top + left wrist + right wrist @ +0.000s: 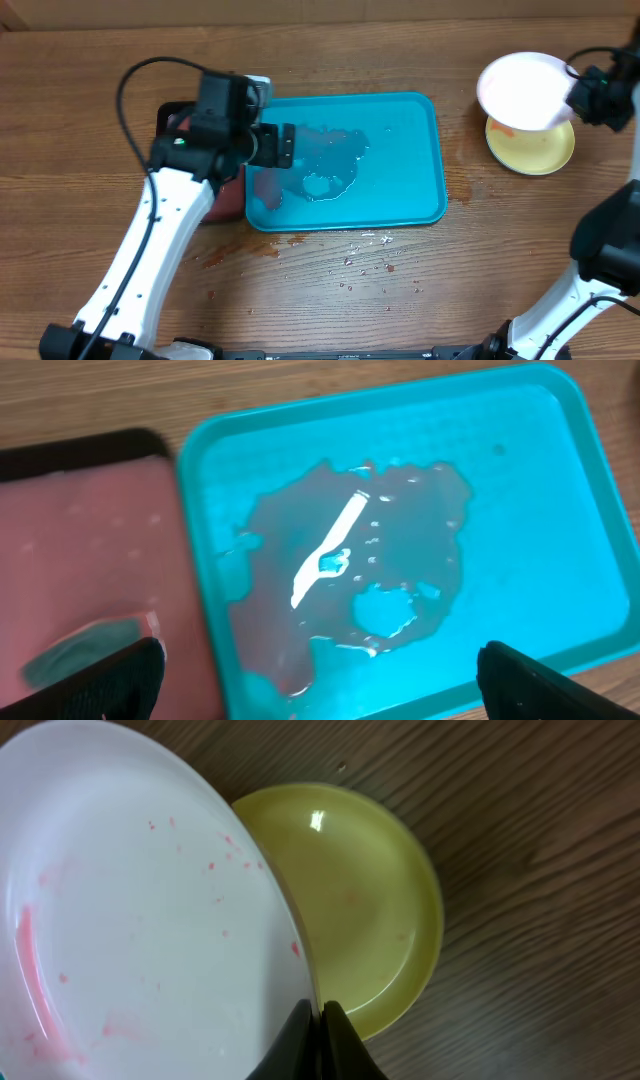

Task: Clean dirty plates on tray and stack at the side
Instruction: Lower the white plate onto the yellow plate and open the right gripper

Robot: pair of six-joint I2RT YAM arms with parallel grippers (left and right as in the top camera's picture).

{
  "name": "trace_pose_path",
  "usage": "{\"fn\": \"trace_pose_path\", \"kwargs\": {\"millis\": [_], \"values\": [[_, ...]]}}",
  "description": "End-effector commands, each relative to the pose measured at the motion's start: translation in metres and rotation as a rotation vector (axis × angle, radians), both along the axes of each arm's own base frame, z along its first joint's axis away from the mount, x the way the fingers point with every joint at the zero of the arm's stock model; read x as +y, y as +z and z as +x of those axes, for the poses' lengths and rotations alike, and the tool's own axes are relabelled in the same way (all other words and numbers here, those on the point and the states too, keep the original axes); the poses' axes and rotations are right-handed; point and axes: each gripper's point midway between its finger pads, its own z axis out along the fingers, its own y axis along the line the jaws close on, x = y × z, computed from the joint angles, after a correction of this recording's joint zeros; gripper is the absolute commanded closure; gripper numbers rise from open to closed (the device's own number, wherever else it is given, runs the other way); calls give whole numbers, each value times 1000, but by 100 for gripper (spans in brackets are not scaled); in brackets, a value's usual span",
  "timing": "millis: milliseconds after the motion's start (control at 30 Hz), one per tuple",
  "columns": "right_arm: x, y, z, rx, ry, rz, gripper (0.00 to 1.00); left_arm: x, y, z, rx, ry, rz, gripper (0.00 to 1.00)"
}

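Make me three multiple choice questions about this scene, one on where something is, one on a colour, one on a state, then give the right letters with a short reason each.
1. Where is the lime green plate?
A. On the table, right of the turquoise tray
B. Inside the tray
C. Under the tray

2. What colour is the plate in the right tool?
A. Light blue
B. White
C. Lime green

3. How is the left tool?
A. Shut on a plate
B. Shut on nothing
C. Open, holding nothing

Answers:
1 A: the overhead view shows it on bare wood beyond the tray's right rim.
2 B: the right wrist view shows the tool pinching the white plate at its rim.
3 C: its fingers stand wide apart above the tray's puddle, with nothing between them.
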Motion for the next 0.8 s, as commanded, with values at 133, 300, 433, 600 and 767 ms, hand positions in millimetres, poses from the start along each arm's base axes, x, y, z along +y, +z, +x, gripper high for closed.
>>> {"fn": "trace_pose_path", "kwargs": {"millis": [133,300,433,600,767], "values": [[-34,-22,-24,1,-77,-9,96,-31,0,9,-36,-82,-13,1],[-41,-30,-20,-22,-87,-20,96,-28,0,12,-48,-67,2,0],[-39,-32,-18,-27,-81,-23,96,-27,0,12,-50,-66,4,0],[-35,-34,-23,-1,-79,-9,96,-27,0,12,-49,-66,4,0],[-22,-34,-23,-7,-68,60,24,-27,-1,10,-41,-66,6,0]]}}
